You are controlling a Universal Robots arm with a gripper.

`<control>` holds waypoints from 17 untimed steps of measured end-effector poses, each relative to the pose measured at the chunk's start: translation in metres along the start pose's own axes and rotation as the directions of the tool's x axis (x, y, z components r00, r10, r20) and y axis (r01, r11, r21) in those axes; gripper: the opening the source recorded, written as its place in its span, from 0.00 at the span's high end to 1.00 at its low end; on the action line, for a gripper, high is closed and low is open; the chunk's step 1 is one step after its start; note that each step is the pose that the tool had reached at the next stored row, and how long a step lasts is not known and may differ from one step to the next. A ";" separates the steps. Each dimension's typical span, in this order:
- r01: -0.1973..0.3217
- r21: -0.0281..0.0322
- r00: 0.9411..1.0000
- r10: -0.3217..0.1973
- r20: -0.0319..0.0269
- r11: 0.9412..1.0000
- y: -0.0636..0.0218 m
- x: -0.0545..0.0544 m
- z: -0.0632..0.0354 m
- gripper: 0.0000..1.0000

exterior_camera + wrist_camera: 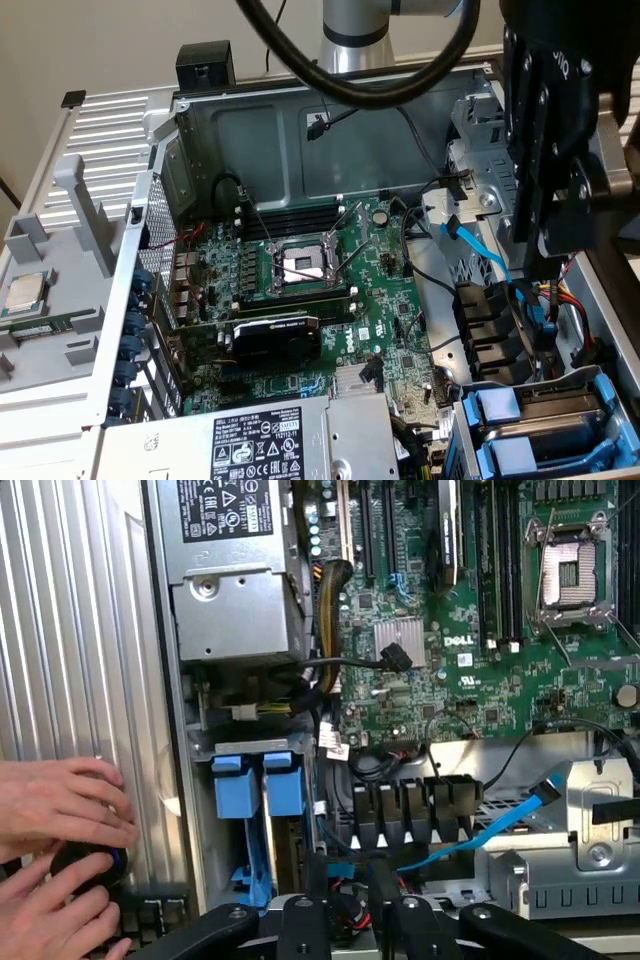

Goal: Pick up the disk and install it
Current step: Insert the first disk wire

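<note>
Disk point(500, 408): taken to be one of the two blue-framed units sitting in the drive cage point(245, 745), at 4 o'clock from the CPU socket point(300, 265) in the exterior view. Which of the two, cannot tell; label face hidden, no print readable on it

Handling, judged: metal body, dense for its size, stiff, smooth faces likely slippery, shock-sensitive inside. Best hold looks to be the long edges of the blue frame or its front tab, jaws square, clear of the connector end

Gripper point(350, 865): fingers a little apart, nothing clamped between them. In the exterior view it hangs over the cage side of the case, at 2 o'clock from the socket, near the blue SATA cable point(480, 250)

Writing: "DELL" in white on the motherboard point(440, 680). Power supply point(250, 440) carries a black-and-white label, print too small to read

Outside the case, a person's hands point(60, 800) rest on a black knob point(95, 865)
</note>
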State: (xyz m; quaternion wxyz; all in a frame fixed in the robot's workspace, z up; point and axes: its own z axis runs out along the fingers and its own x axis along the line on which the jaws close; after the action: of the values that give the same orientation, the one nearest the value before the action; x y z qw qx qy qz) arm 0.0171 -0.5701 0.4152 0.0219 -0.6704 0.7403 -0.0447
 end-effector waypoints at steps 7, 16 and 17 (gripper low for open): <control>-0.013 0.002 1.000 0.013 -0.001 1.000 -0.0061 -0.004 0.0027 0.39; -0.045 0.001 0.999 0.045 0.006 0.999 -0.0123 -0.005 0.0086 0.21; -0.047 0.000 0.999 0.047 0.008 0.999 -0.0134 -0.005 0.0095 0.21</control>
State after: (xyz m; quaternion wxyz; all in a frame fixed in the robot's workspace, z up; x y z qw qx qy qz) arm 0.0317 -0.5668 0.4069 0.0260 -0.6528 0.7559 -0.0417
